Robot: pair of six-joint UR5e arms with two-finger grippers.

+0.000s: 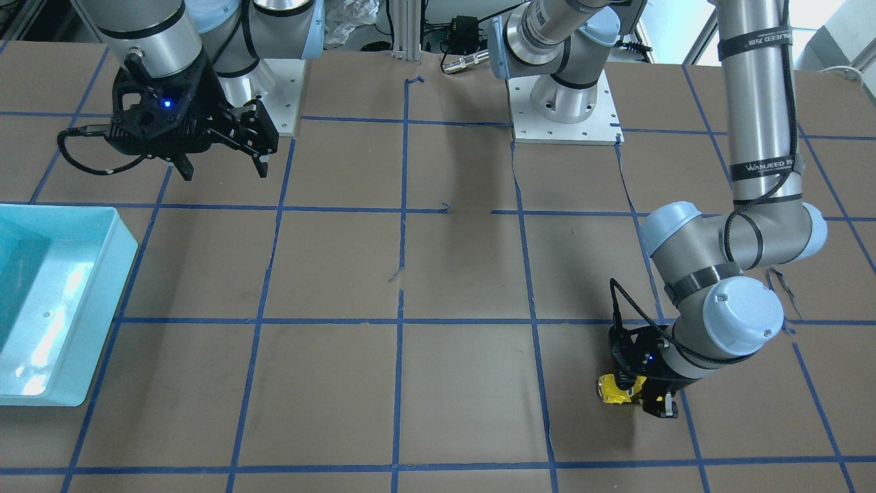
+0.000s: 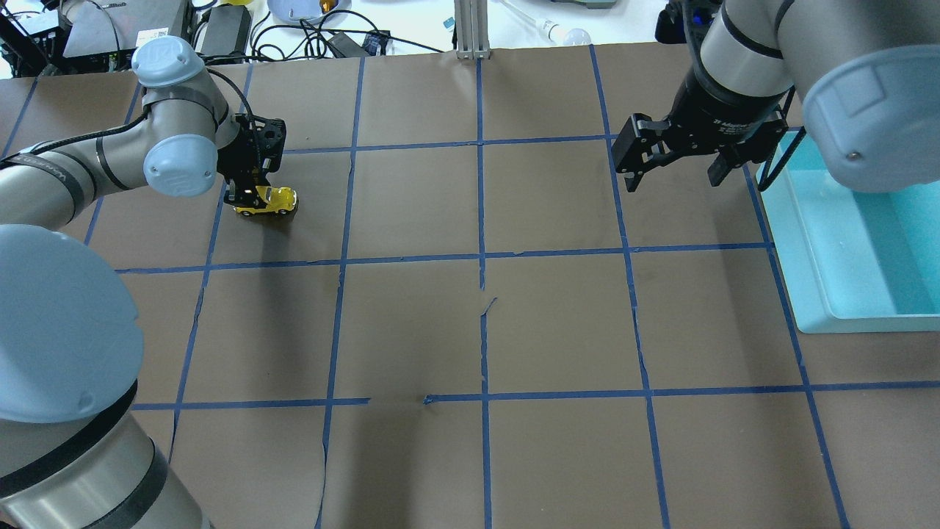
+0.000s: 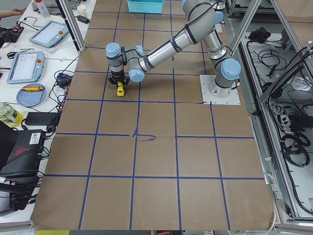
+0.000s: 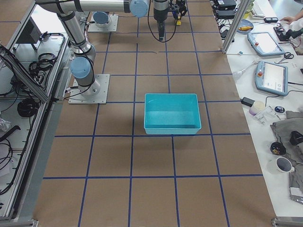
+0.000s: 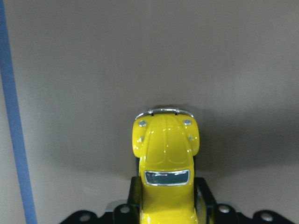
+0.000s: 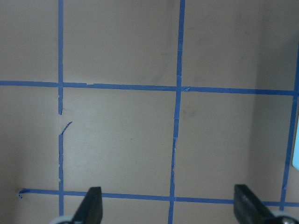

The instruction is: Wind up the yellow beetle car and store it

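The yellow beetle car (image 1: 618,390) is low on the brown paper on the table's left side. It also shows in the overhead view (image 2: 270,200) and the exterior left view (image 3: 120,89). My left gripper (image 1: 643,398) is shut on the car's rear half from above. In the left wrist view the car's hood (image 5: 166,144) sticks out forward between the fingers. I cannot tell whether the wheels touch the paper. My right gripper (image 2: 672,180) hangs open and empty above the table next to the bin. Its fingertips (image 6: 92,206) stand wide apart in the right wrist view.
A light-blue bin (image 2: 800,242) stands at the table's right edge, seen also in the front-facing view (image 1: 102,301) and the exterior right view (image 4: 170,127). Blue tape lines (image 2: 481,257) grid the brown paper. The arm bases (image 1: 564,116) stand at the robot's side.
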